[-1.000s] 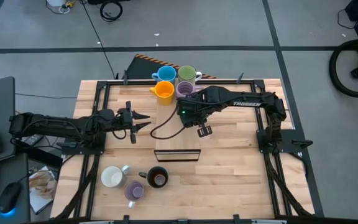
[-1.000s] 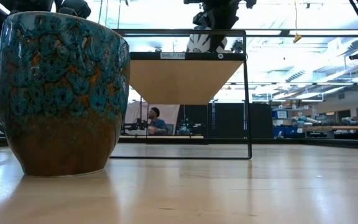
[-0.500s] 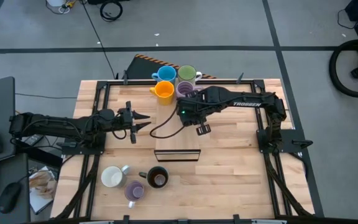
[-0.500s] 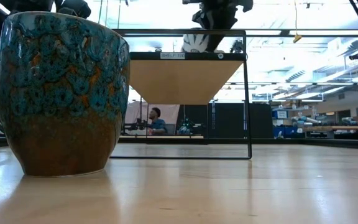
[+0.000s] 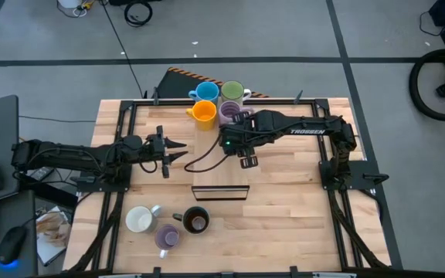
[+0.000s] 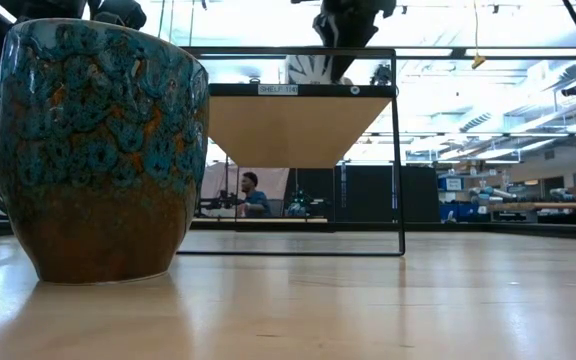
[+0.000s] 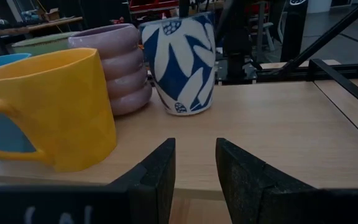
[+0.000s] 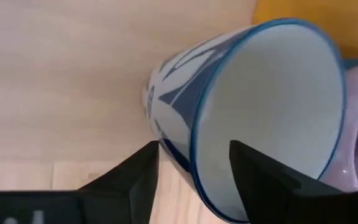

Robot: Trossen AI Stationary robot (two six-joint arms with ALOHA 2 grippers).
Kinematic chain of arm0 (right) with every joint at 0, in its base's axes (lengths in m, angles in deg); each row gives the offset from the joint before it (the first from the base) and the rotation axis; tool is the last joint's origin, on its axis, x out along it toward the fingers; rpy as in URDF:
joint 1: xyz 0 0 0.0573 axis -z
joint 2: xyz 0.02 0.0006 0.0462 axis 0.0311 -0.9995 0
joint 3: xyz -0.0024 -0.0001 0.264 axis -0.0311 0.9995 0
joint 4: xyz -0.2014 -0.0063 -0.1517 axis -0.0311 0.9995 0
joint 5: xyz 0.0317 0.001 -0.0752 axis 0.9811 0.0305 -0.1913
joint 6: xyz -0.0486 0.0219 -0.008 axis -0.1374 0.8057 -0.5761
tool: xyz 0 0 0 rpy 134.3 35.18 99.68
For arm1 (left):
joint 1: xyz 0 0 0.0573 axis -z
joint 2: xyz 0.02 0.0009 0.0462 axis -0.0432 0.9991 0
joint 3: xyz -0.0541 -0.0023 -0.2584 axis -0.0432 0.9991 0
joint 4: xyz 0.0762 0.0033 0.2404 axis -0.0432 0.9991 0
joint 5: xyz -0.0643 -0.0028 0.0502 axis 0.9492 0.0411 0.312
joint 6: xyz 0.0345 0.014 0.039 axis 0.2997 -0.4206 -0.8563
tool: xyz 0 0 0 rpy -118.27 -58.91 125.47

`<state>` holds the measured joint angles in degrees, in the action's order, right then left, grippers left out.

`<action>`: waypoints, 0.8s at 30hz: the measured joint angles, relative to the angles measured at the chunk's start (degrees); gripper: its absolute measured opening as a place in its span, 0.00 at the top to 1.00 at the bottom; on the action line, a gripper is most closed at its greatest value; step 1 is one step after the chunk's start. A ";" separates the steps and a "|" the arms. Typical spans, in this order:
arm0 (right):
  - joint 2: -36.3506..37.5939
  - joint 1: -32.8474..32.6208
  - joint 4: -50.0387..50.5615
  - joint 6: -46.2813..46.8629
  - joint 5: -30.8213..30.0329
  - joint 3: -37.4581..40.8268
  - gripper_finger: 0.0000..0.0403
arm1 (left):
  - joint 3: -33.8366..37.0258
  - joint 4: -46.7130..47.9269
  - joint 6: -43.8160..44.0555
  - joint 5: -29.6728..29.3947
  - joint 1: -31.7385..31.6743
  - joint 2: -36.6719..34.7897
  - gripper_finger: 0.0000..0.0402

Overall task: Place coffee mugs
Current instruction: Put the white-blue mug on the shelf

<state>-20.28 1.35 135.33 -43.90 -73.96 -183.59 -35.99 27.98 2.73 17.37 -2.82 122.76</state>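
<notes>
Right jaws (image 8: 191, 165) now half open, no longer clamped, above white ceramic mug with blue leaf pattern (image 7: 182, 62), standing free on wooden surface (image 7: 278, 130) beside ribbed lilac mug (image 7: 120, 68): placed. Left jaws (image 7: 194, 165) half-parted, empty, facing yellow-orange mug (image 7: 55, 106).

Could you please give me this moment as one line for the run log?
right gripper: open above blue-and-white mug, set down beside lilac mug | left gripper: waiting mid-table, holding nothing
</notes>
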 joint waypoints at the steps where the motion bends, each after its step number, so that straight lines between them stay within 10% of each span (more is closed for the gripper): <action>1: 0.00 0.02 -0.51 1.27 0.04 0.00 0.49 | 0.00 0.00 0.00 0.00 0.00 0.00 0.70; 24: 0.00 -0.48 -5.18 19.19 -1.34 0.02 0.47 | 0.00 -0.01 0.04 0.00 0.00 0.01 0.70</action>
<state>-20.28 0.88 130.16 -24.71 -75.30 -183.57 -35.99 27.97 2.77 17.37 -2.82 122.77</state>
